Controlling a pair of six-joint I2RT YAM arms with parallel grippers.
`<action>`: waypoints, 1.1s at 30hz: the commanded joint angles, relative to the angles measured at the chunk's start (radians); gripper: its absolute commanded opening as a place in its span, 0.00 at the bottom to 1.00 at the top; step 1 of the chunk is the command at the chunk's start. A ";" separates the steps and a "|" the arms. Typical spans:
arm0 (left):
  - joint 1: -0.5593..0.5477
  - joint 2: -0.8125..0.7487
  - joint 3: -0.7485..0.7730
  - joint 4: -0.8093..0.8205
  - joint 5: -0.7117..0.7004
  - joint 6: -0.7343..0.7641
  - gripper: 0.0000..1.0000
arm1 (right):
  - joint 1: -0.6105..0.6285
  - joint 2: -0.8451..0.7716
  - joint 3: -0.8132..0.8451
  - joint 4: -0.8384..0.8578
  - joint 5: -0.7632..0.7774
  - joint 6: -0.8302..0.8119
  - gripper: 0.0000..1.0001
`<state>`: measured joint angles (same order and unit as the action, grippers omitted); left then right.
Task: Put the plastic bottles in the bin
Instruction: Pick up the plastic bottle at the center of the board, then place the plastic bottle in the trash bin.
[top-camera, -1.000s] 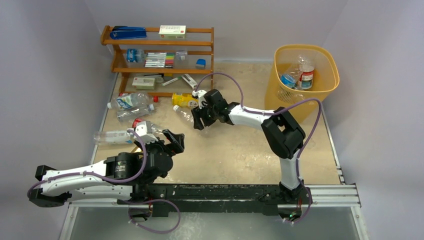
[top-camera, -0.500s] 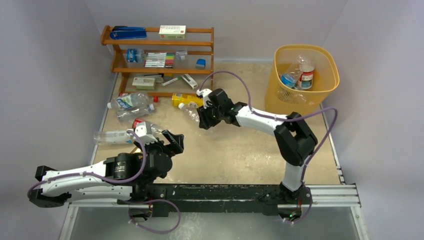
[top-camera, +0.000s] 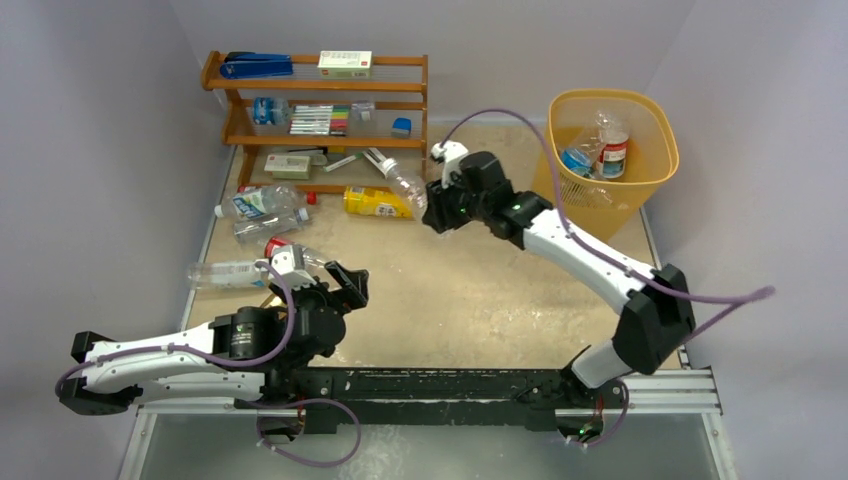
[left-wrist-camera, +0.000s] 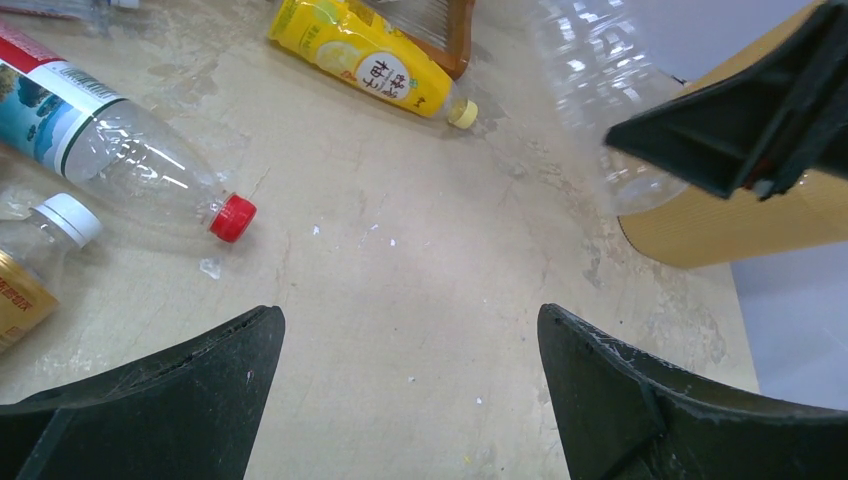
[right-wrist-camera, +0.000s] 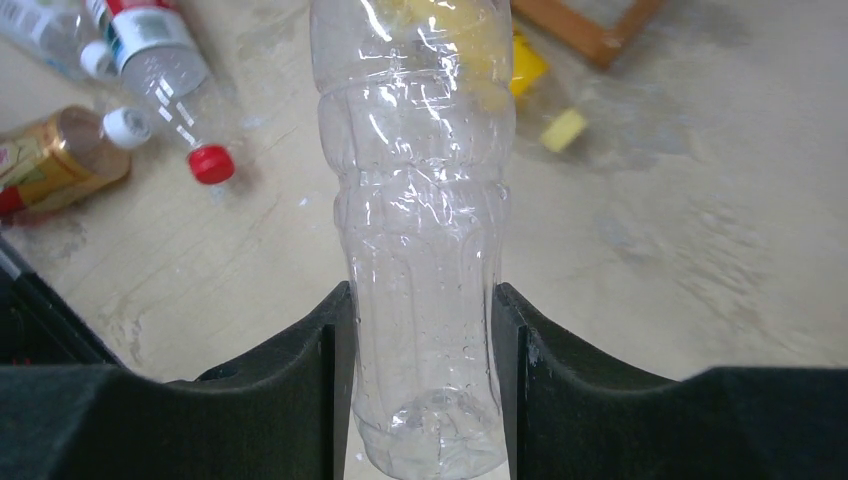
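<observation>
My right gripper (top-camera: 432, 203) is shut on a clear unlabelled plastic bottle (top-camera: 402, 180), gripping it near its base and holding it above the table, left of the bin (top-camera: 665, 165). In the right wrist view the bottle (right-wrist-camera: 420, 200) fills the gap between the fingers (right-wrist-camera: 320, 350). The yellow-orange bin holds a few bottles (top-camera: 605, 145). On the table lie a yellow bottle (top-camera: 375, 202), clear labelled bottles (top-camera: 262, 205) at the left, and a red-capped one (left-wrist-camera: 120, 150). My left gripper (top-camera: 345, 285) is open and empty, high over bare table (left-wrist-camera: 410, 315).
A brown wooden shelf rack (top-camera: 315, 110) with pens and small boxes stands at the back left. Walls close in on the left, back and right. An amber bottle (left-wrist-camera: 20, 290) lies beside the left arm. The bin's wall (left-wrist-camera: 740, 215) shows in the left wrist view.
The right gripper closed on the clear bottle, lifted it off the table and carried it back and right toward the bin. The left arm has not moved.
</observation>
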<state>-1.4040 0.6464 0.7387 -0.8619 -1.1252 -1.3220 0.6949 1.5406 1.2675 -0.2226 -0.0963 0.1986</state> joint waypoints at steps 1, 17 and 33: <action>-0.005 -0.006 -0.003 0.029 -0.005 -0.002 0.98 | -0.111 -0.134 0.046 -0.056 0.003 0.007 0.41; -0.006 0.005 -0.005 0.041 0.005 0.003 0.98 | -0.535 -0.185 0.375 -0.226 -0.075 -0.017 0.42; -0.006 -0.012 -0.006 0.025 0.002 0.006 0.98 | -0.871 -0.115 0.402 -0.218 -0.256 0.051 0.42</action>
<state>-1.4040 0.6403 0.7376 -0.8463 -1.1072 -1.3228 -0.1009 1.4216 1.6436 -0.4797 -0.2596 0.2165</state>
